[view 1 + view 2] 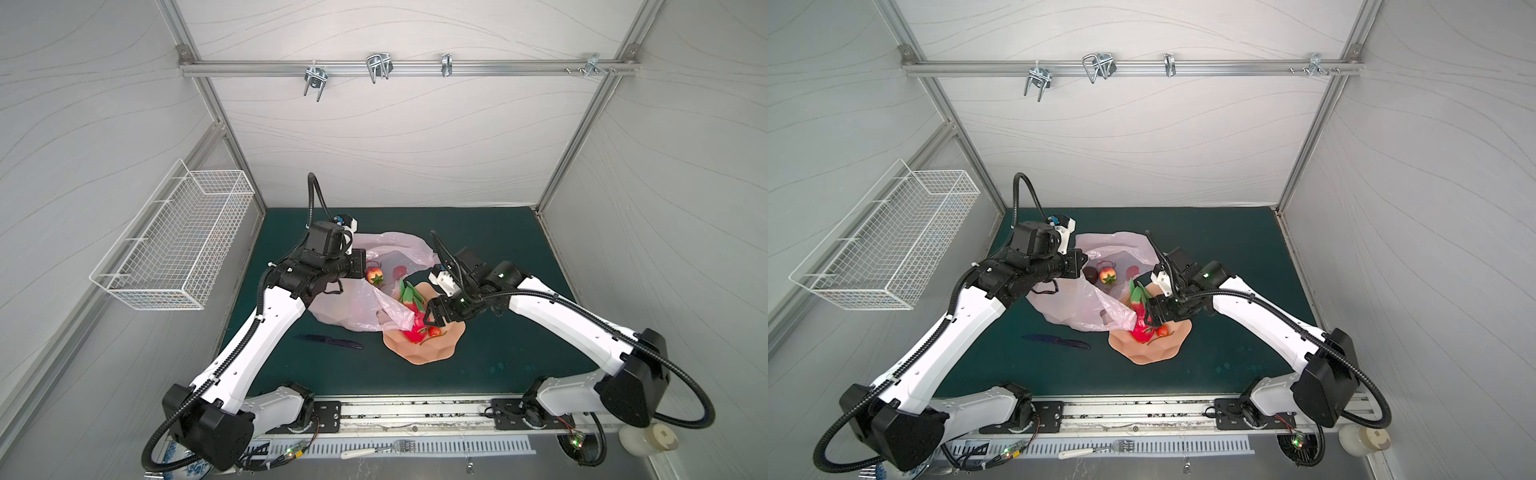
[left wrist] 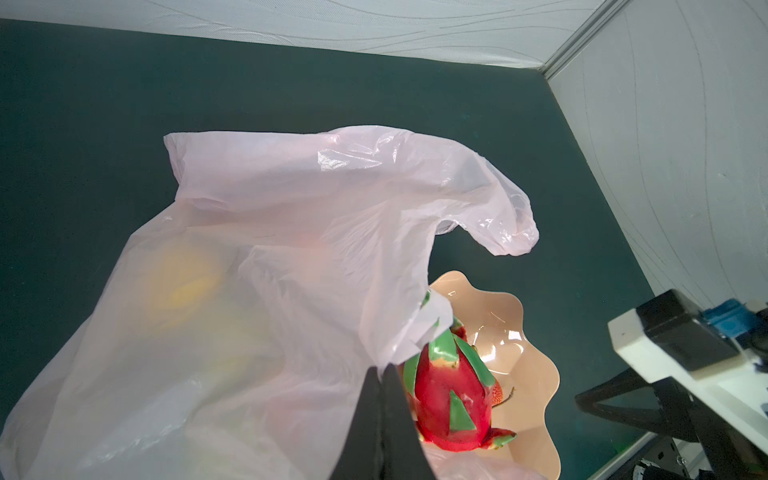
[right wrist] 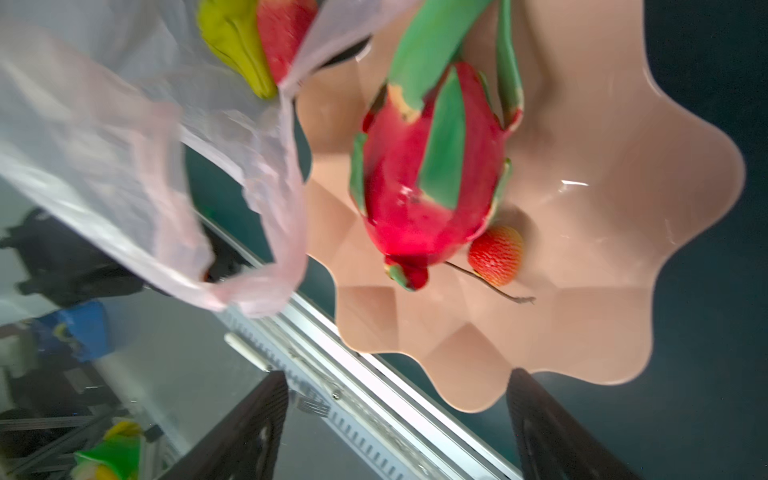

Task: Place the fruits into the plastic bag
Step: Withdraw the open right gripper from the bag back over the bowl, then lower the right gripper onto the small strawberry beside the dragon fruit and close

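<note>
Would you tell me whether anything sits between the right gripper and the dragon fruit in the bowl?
Nothing visible does: the open right gripper hovers over the dragon fruit in the bowl. A strawberry sits at its side, and the plastic bag edge pinched by the left gripper hangs close beside it.

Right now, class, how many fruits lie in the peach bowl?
2: the dragon fruit lies across the middle of the bowl, a strawberry beside it. The plastic bag overlaps the rim, so another may be hidden.
</note>
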You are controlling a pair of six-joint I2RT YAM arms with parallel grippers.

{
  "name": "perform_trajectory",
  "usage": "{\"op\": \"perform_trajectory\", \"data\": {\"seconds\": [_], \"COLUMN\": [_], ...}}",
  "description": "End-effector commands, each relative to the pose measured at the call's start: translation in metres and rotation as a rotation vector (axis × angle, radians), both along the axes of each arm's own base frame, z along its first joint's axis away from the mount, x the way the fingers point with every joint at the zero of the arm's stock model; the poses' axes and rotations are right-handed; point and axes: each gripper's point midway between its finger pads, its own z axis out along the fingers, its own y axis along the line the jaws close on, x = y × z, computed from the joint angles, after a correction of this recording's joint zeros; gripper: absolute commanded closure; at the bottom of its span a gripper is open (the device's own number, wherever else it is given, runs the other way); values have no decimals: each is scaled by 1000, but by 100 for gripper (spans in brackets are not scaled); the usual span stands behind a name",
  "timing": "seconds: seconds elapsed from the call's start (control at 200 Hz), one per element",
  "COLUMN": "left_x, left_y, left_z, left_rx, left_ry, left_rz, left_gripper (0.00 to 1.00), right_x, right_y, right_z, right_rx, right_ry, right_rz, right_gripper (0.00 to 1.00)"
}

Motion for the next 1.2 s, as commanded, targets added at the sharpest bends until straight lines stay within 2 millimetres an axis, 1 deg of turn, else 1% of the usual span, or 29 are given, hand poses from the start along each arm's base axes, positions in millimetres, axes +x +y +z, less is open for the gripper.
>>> {"op": "perform_trajectory", "data": {"seconds": [0.0,0.455,0.705,0.91,1.196], "left_x": [3,1,1,2,3], "left_y": [-2,-2,-2,-3,-4], "left_z": [29,32,32,32,32], "left_rx": [-34,-34,-33,-34,-34], "left_ry": [-88,-98,-97,-95,-91], "left_rz": [-16,-24,-26,-28,-27], "left_gripper": [100,100,100,100,100], "right_x": [-6,-1,4,12,21], "right_y": [-26,-20,-19,-17,-13], "right_z": [-10,-37,-58,-77,-98], "right_rx": [-106,-124,-157,-192,-228], "right_ry": [-48,-21,-12,-13,-16], "right_rz": [89,116,134,145,178], "right_gripper": [19,31,35,39,42]}}
